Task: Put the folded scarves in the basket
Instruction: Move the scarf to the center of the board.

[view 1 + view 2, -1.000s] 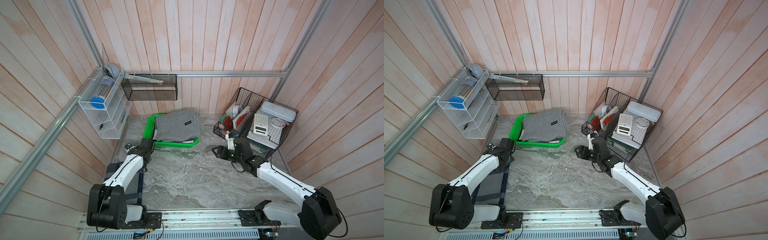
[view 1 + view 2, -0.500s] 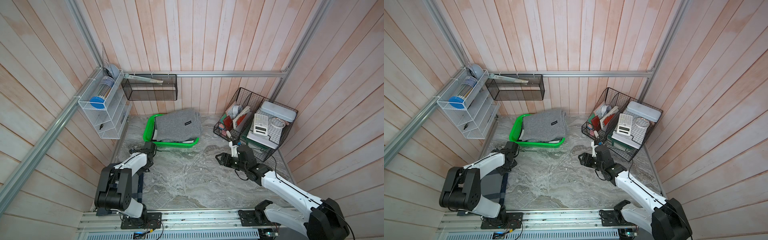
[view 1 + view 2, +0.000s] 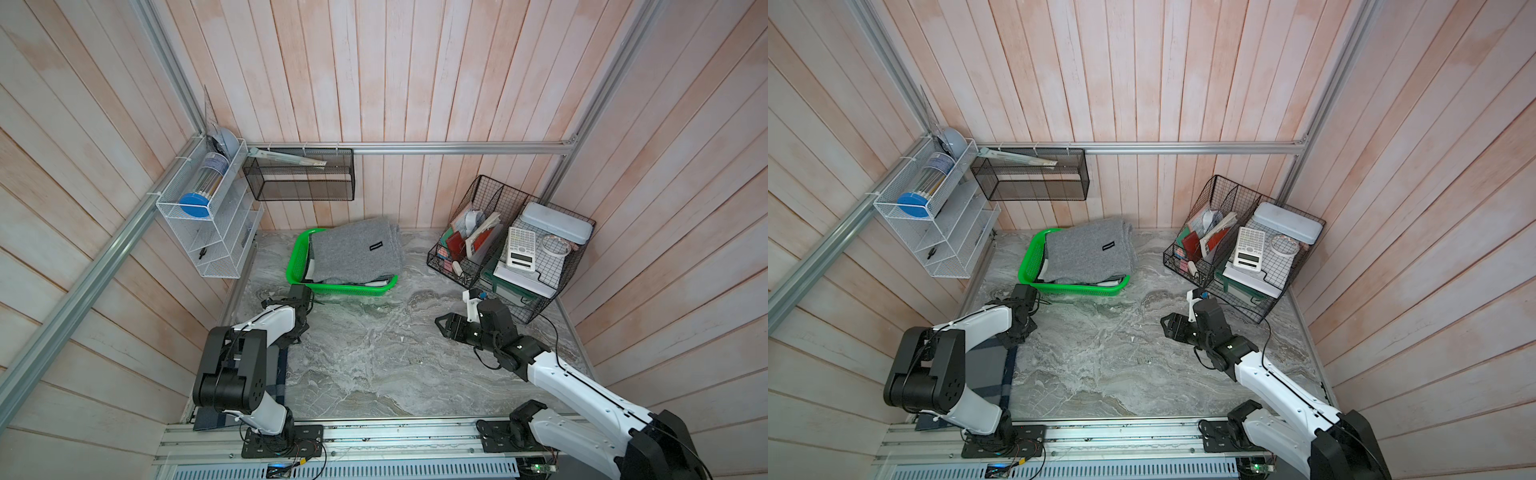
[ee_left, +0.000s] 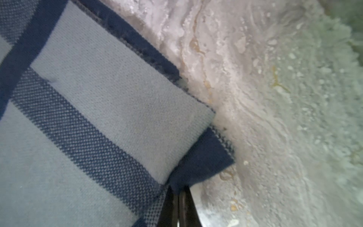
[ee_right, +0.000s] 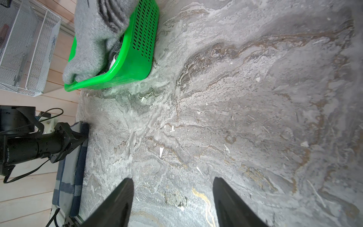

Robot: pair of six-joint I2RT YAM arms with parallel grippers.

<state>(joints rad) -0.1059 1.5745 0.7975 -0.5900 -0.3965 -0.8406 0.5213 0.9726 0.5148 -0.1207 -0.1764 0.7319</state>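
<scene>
The blue checked scarf [image 3: 276, 374] lies folded flat at the left edge of the marble table [image 3: 374, 365], partly under the left arm. Its long side runs from the front of the table toward the back wall. The left gripper [image 4: 179, 193] has its two fingers pressed together, and in the left wrist view they seem to pinch the dark blue corner of this scarf. The green basket [image 3: 297, 257] sits near the back wall, just past that gripper, away from the robot. Its long side runs across the table, so the scarf has to go forward and a little to the right to land in it. A gray folded scarf [image 3: 353, 253] already fills most of the basket, so I think the blue one is the one to move, and it will go on top. The left arm is much nearer to both the scarf and the basket. The right gripper [image 3: 442, 326] hangs over the bare table with its fingers spread wide and holds nothing. Both top views show the basket and the way to it, but the arm hides the pinch there. The left wrist view shows the pinch up close but not the basket. The right wrist view shows the left gripper [image 5: 84, 137] low at the scarf's edge, with the basket [image 5: 137, 49] beyond it.
</scene>
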